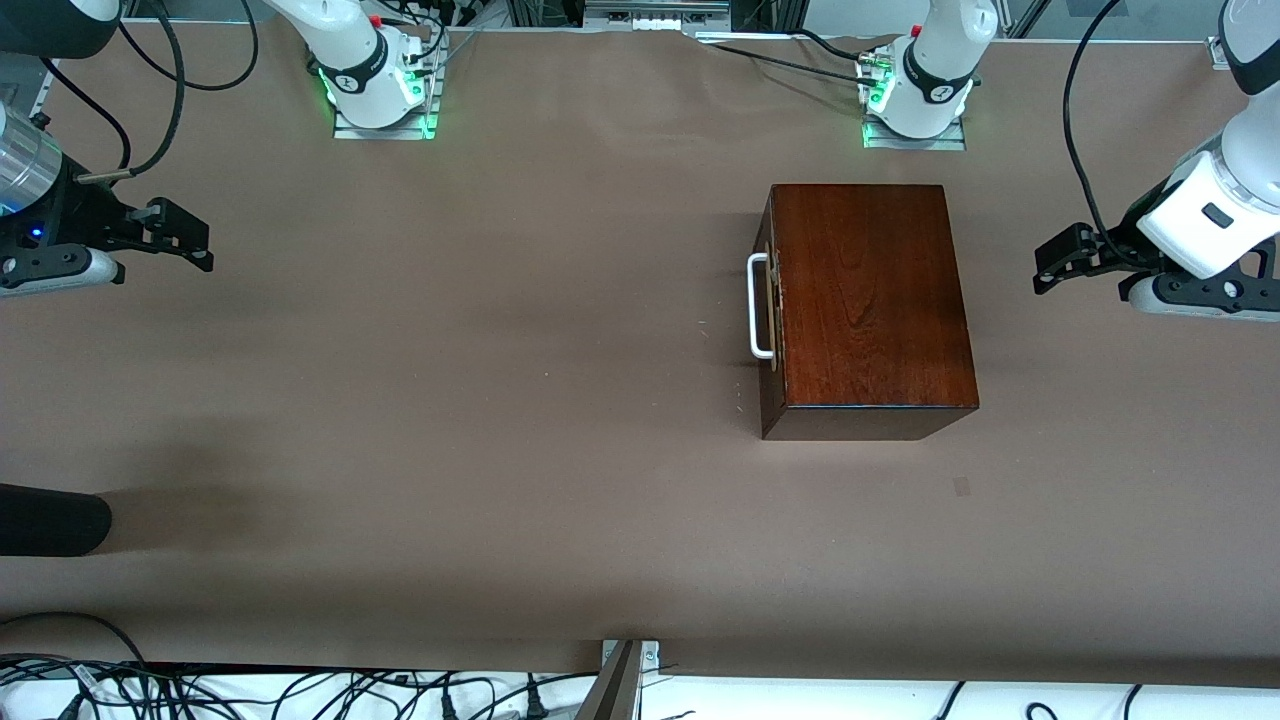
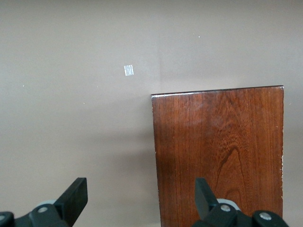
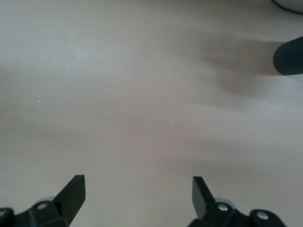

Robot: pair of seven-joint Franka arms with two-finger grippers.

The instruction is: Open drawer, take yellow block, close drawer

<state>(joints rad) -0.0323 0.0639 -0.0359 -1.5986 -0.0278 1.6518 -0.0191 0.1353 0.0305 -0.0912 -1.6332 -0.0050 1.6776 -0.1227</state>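
The glossy dark mahogany box (image 1: 870, 300) stands on the table toward the left arm's end. Its drawer (image 1: 772, 335) is shut, and the white U-shaped handle (image 1: 758, 305) faces the right arm's end. The yellow block is hidden. My left gripper (image 1: 1052, 262) is open and empty, hovering beside the box on the side away from the handle. In the left wrist view the gripper (image 2: 140, 194) is over the edge of the box top (image 2: 222, 151). My right gripper (image 1: 190, 238) is open and empty at the right arm's end, over bare table (image 3: 138, 191).
A dark cylindrical object (image 1: 50, 520) lies at the right arm's end, nearer the front camera; it also shows in the right wrist view (image 3: 289, 57). A small tape mark (image 1: 961, 487) is on the table near the box. Cables (image 1: 300, 690) run along the front edge.
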